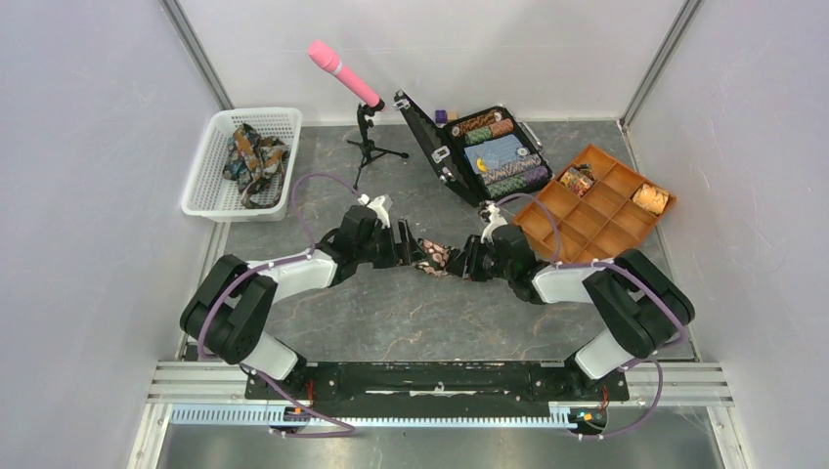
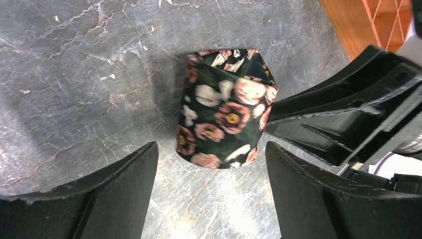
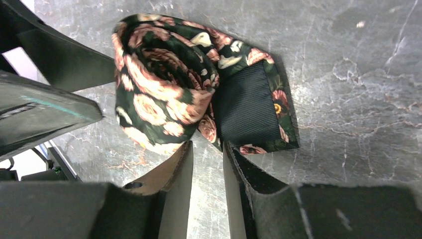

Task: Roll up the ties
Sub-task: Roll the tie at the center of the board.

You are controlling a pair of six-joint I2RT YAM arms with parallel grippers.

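- The grey marbled table [image 1: 391, 313] fills the top view, with white walls at nine, twelve and three o'clock.
- The left arm [image 1: 283, 278] reaches in from seven o'clock and the right arm [image 1: 587, 283] from five o'clock; their wrists meet near the centre.
- A black case [image 1: 422, 132] lies open at one o'clock, with rows of striped chips [image 1: 499, 151] in its lower half.
- An orange tray [image 1: 587, 220] with many compartments sits at two o'clock, just beside the case. A dark printed roll [image 1: 579, 179] lies in one far compartment and a tan roll [image 1: 650, 198] in another near the right edge.
- A white basket [image 1: 200, 191] stands at ten o'clock and holds a loose heap of ties [image 1: 252, 156].
- A pink microphone [image 1: 342, 70] tilts on a small black tripod [image 1: 369, 147] at twelve o'clock.
- The rolled tie [image 1: 432, 256], dark with pink flowers, lies on the table at the centre, between the two grippers, its flat end sticking out from the coil.
- The left gripper [image 2: 211, 154] has its jaws spread wide, one on each side of the roll's near end and clear of the fabric.
- The right gripper [image 3: 208, 147] has its jaws close together at the coil's edge and holds nothing.
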